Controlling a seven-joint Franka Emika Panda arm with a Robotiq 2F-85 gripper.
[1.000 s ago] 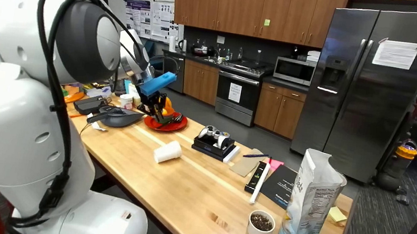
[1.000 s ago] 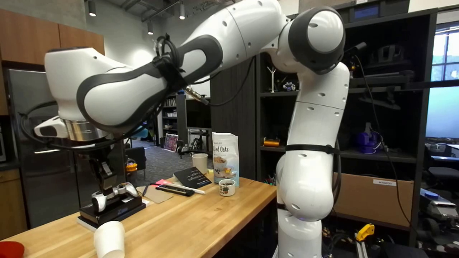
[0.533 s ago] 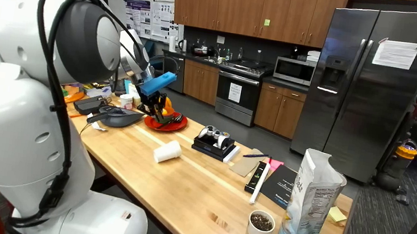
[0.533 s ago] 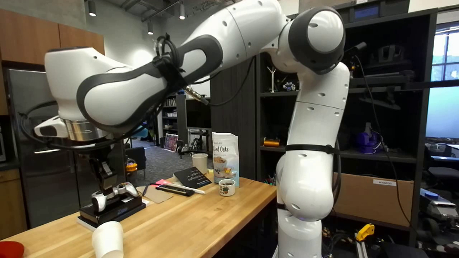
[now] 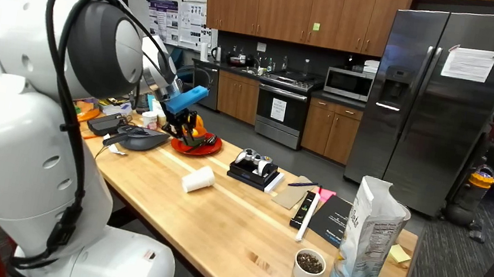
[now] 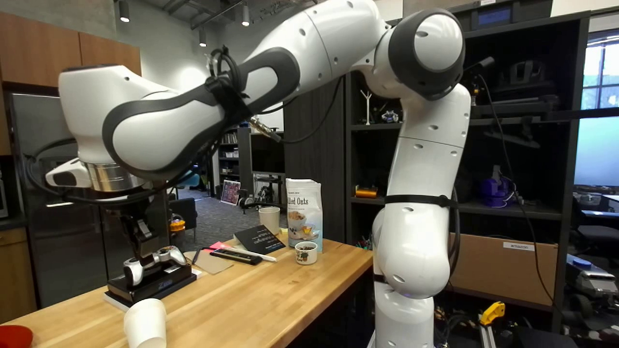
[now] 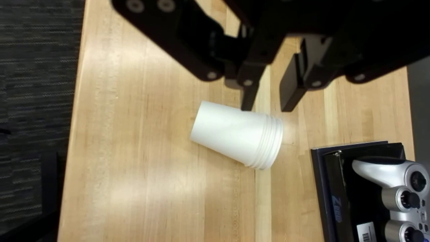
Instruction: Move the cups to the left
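As I judge it, the approach is in hand, no grasp made yet. In both exterior views the stacked cups [image 5: 198,180] lie on their side near the black box [image 5: 246,176]. Wrist view: rims [image 7: 268,143] face the box; my gripper [image 7: 267,107] has its jaws apart, nothing held. Next move: centre on them, lower, close.

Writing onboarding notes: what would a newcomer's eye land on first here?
The big white arm dominates both exterior views, reaching over the wooden table. In the wrist view, the dark, open end effector hangs at the top, with a stack of white cups lying on its side mid-frame. Third, the tall oats bag standing beside a small white container in an exterior view.
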